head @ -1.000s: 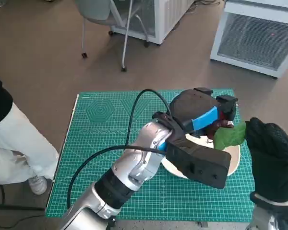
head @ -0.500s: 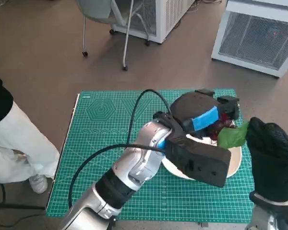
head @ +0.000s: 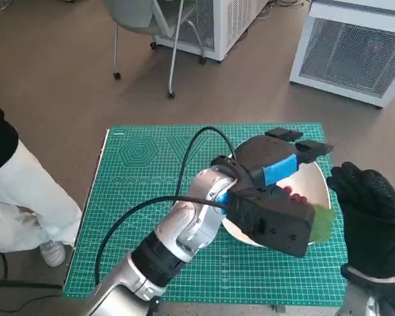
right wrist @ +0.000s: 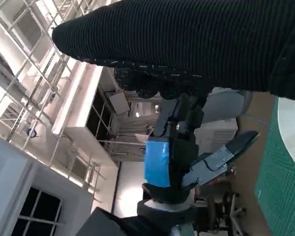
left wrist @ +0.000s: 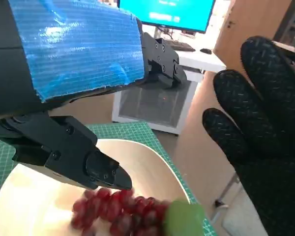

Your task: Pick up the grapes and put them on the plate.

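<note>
The green mat [head: 145, 197] covers the table, partly hidden behind the left arm. The left hand [head: 276, 158] hangs over the plate [head: 316, 187], fingers [left wrist: 101, 169] spread and holding nothing; it hides most of the plate in the head view. The gloved right hand [head: 368, 220] stands beside the plate's rim, fingers apart and empty, its lower part cut off. The grapes [left wrist: 120, 209] lie on the plate with a blurred green leaf [left wrist: 184, 221], partly cropped in the left wrist view.
</note>
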### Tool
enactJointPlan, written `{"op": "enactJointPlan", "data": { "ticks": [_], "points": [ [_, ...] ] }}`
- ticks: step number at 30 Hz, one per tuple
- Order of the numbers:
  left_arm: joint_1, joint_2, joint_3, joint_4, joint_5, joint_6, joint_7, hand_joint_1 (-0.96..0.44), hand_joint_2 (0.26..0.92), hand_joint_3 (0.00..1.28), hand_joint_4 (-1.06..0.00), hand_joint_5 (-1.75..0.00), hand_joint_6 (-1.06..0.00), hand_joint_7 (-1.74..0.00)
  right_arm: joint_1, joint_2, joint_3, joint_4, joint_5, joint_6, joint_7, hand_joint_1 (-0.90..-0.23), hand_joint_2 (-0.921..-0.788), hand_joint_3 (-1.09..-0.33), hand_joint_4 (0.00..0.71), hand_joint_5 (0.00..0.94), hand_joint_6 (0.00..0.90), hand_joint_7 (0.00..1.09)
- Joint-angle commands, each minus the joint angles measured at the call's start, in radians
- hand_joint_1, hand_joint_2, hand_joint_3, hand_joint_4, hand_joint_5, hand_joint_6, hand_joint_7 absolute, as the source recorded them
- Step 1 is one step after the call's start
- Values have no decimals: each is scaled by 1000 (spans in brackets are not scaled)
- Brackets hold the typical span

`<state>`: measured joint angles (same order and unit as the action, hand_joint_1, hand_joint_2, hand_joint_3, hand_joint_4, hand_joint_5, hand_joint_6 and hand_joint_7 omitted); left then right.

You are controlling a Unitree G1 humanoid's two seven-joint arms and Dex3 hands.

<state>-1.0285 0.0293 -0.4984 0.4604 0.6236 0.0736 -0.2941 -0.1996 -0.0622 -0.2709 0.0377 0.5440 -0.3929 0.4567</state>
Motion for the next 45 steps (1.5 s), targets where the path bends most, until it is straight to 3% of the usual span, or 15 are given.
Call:
{"op": "enactJointPlan", "data": {
  "ticks": [1,12,22,26,30,35,45],
  "points": [
    [-3,1,0,24,2,-29,37,-285,826,20,-92,-1,-248,-1,24,9,1,2,-7,7,-15,-352,-921,-506,550,475,318,813],
    [71,50,84,-10,-64,-115,117,-341,886,20,-113,-8,-293,-19,32,11,5,-10,-11,9,-25,-351,-921,-506,550,476,314,820],
    [200,126,294,48,-319,-379,149,-454,918,82,-162,-16,-339,-28,33,15,15,-21,-22,8,-45,-351,-921,-506,551,475,314,821],
    [250,144,375,109,-460,-512,98,-521,920,175,-184,-18,-330,-19,30,17,19,-16,-27,4,-48,-351,-921,-506,551,476,314,822],
    [292,146,458,163,-635,-574,-15,-554,921,227,-198,-18,-312,-8,24,18,20,-7,-35,-1,-51,-351,-921,-506,551,476,313,824],
    [360,141,545,159,-821,-549,-150,-544,921,241,-208,-16,-311,-6,17,19,22,1,-44,-2,-54,-353,-921,-505,554,477,310,824],
    [495,154,614,57,-985,-446,-285,-520,921,278,-214,-11,-311,-5,17,14,23,6,-35,6,-42,-358,-921,-507,556,483,311,828]
  ]
}}
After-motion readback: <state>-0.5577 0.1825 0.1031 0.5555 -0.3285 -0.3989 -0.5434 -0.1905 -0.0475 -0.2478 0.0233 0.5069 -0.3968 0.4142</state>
